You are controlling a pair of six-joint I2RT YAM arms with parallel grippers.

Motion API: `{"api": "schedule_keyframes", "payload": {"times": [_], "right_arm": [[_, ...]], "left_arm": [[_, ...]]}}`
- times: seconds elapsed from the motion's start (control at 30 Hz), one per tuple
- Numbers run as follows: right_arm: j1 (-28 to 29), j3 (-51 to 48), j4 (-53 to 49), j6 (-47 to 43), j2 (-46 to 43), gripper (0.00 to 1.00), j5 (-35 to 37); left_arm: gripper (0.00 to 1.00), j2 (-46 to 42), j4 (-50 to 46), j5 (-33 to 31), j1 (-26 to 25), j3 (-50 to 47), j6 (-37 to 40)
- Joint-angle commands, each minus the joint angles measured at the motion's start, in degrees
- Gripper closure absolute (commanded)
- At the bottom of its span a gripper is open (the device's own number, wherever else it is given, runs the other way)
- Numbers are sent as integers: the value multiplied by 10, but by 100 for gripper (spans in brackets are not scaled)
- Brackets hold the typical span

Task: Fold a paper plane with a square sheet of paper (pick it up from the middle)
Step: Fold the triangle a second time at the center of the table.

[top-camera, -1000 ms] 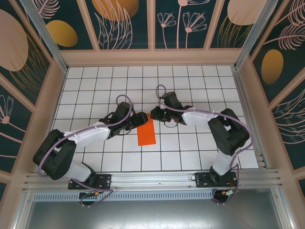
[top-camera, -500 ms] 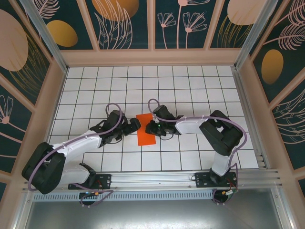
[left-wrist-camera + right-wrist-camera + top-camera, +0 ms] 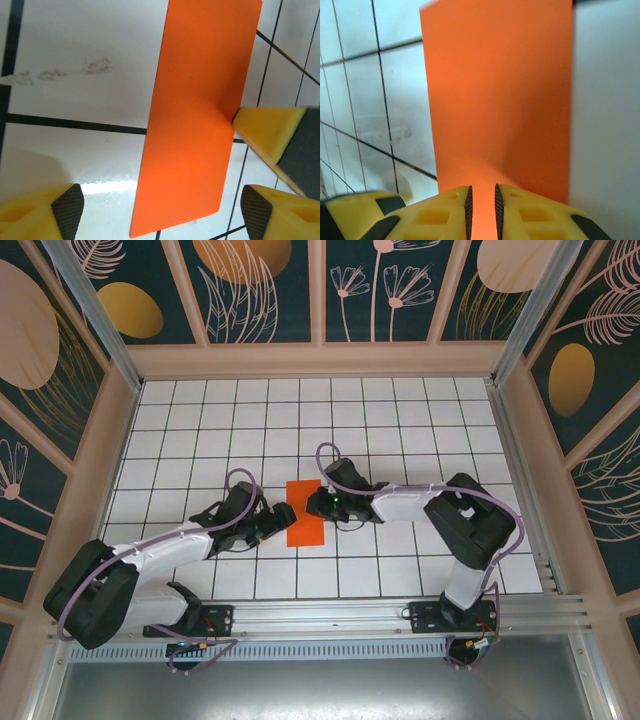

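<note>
Your right gripper (image 3: 482, 200) covers the near end of the orange sheet (image 3: 495, 100) — that edge is hidden under its fingers, and the far end runs off the top of the frame, soft with blur. From the left wrist the sheet's far edge is cropped as well, and the fingers of the left gripper (image 3: 161, 206) are cut by the bottom corners; from above, fingertip contact is too small to judge.

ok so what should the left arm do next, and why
Probably ease the open left gripper in and close on the orange sheet's left edge. The right gripper is slightly open over its right part, while the left fingers stand wide apart, not gripping it.
</note>
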Motion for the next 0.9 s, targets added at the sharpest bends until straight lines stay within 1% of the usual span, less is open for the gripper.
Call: {"api": "schedule_keyframes", "payload": {"times": [0.0,0.1,0.3,0.53,0.77,0.87], "right_arm": [[-19,32,-14,-24,12,78,14],[-29,54,-16,-33,35,79,12],[-42,94,-35,-45,78,79,19],[-46,89,-45,-39,98,81,29],[-55,68,-41,-19,108,85,24],[-59,63,-38,-16,110,86,20]], "left_arm": [[23,-5,29,23,-7,-14,-42],[27,-6,34,27,-12,-17,-60],[27,10,33,34,-16,-8,-62],[30,37,43,46,-26,4,-59],[44,51,46,50,-30,11,-51],[44,56,44,50,-30,11,-52]]}}
